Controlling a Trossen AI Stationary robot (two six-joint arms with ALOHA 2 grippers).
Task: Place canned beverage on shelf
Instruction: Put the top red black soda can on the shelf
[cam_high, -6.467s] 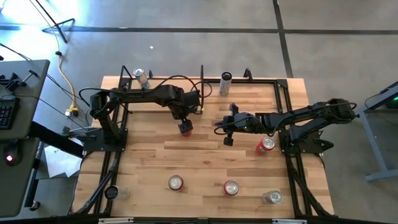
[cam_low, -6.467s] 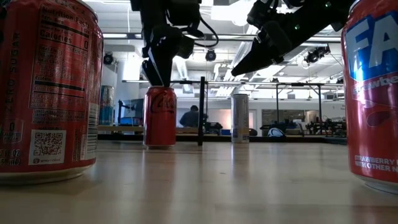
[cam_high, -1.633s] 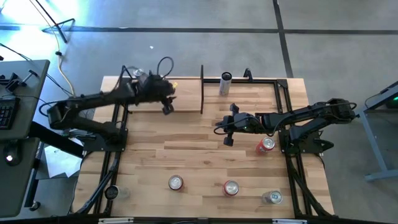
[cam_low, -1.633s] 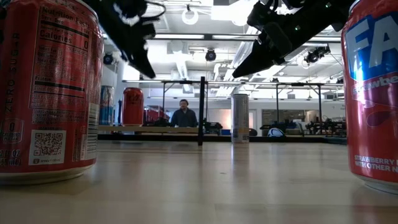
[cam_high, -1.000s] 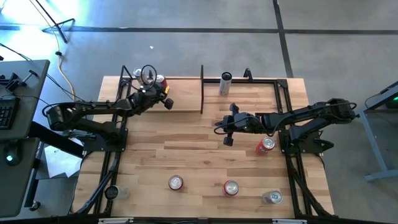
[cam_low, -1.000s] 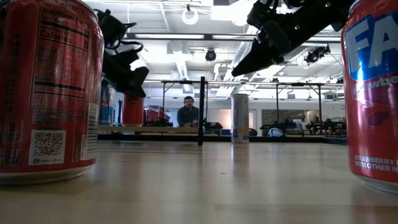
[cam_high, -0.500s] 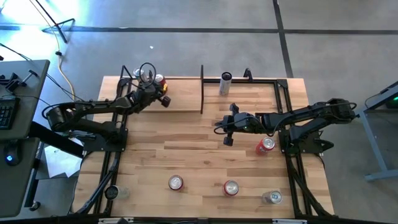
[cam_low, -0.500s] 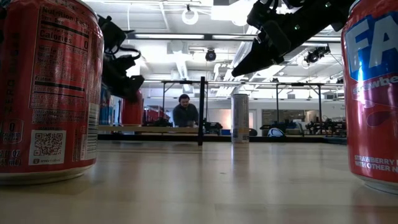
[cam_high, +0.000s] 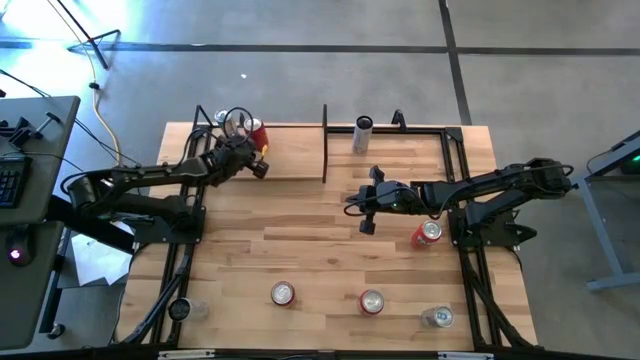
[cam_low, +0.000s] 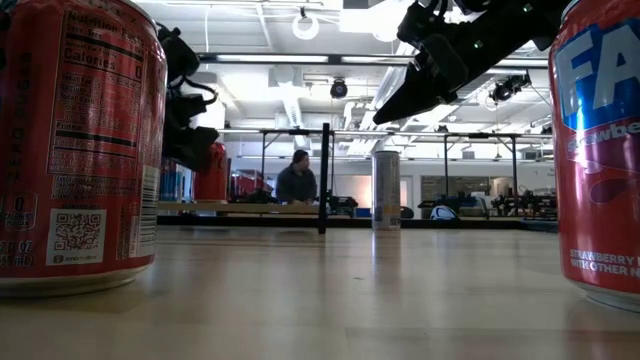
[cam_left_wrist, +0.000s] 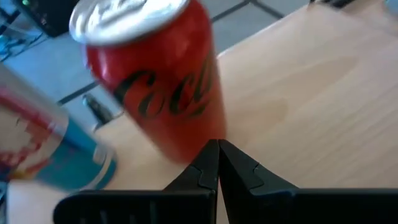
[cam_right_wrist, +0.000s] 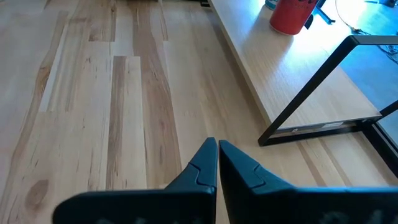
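Note:
A red cola can (cam_high: 257, 129) stands upright on the pale shelf board (cam_high: 295, 160) at the table's far left, beside a blue-and-white can (cam_high: 228, 122). My left gripper (cam_high: 260, 168) is shut, its tips close in front of the red can's lower side (cam_left_wrist: 186, 140). Over the table's middle my right gripper (cam_high: 365, 224) hovers shut with nothing in it; its wrist view looks along the shelf board (cam_right_wrist: 292, 81) toward the red can (cam_right_wrist: 290, 15). A slim silver can (cam_high: 363, 134) stands just right of the shelf's black upright (cam_high: 325, 140). My left gripper has its shut fingertips (cam_left_wrist: 217, 152) right at the red can's lower side, coming at it slanting down from the near side. Whether they touch the can, I cannot tell. The can stands upright on the shelf board.
A red can (cam_high: 428, 235) stands by the right arm. Four more cans (cam_high: 283, 293) (cam_high: 371, 301) (cam_high: 437, 317) stand along the near edge; two of them (cam_low: 70, 150) (cam_low: 600, 150) loom large in the low view. A person (cam_low: 298, 180) is in the room behind.
My left gripper, open before and now shut, has drawn back a little toward the table's left edge and turned somewhat. The red can has gone from the table to stand upright on the shelf board.

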